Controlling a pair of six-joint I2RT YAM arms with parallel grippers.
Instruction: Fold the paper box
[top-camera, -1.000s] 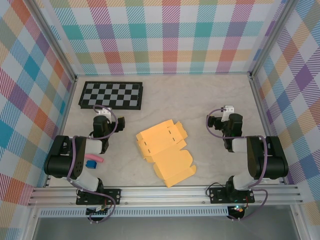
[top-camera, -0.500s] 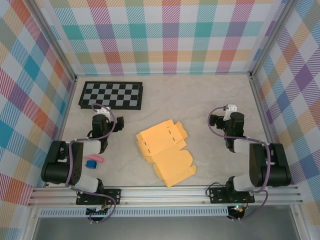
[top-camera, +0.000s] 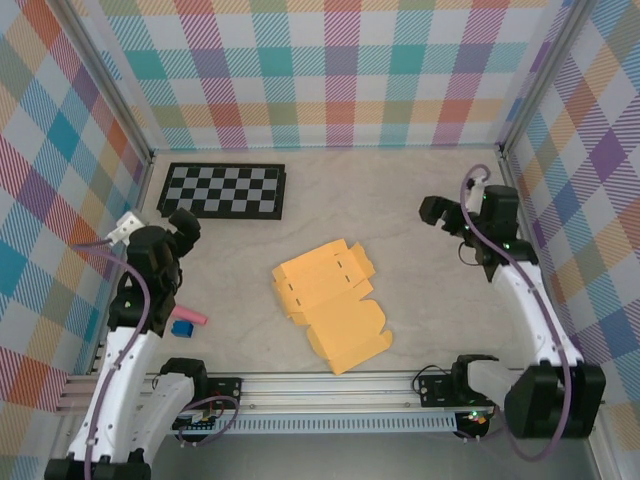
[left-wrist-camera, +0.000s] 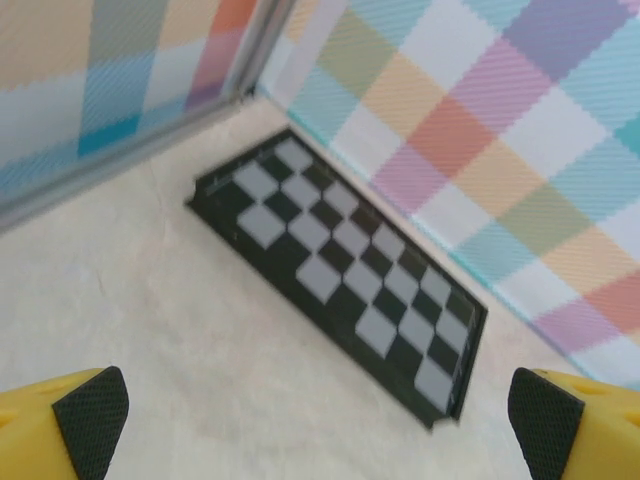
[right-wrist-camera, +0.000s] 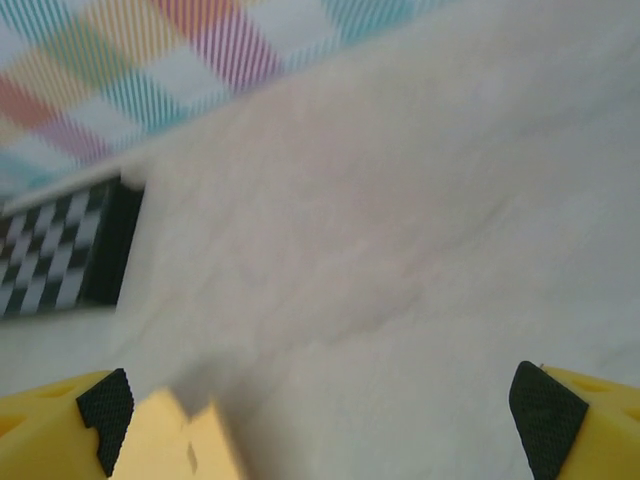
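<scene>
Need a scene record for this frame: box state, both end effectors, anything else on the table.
paper box: flat, unfolded orange sheet, mid-table
left end effector: open, empty, pointed at checkerboard
right end effector: open, empty, apart from the box
contact with box: none
other: pink piece and blue block near left arm

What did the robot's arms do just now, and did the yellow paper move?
Both arms unfolded and lifted. The left pincer shifted left, and the right pincer went back toward the far wall. Both stayed open and grabbed nothing. The paper box and checkerboard stayed put.
</scene>
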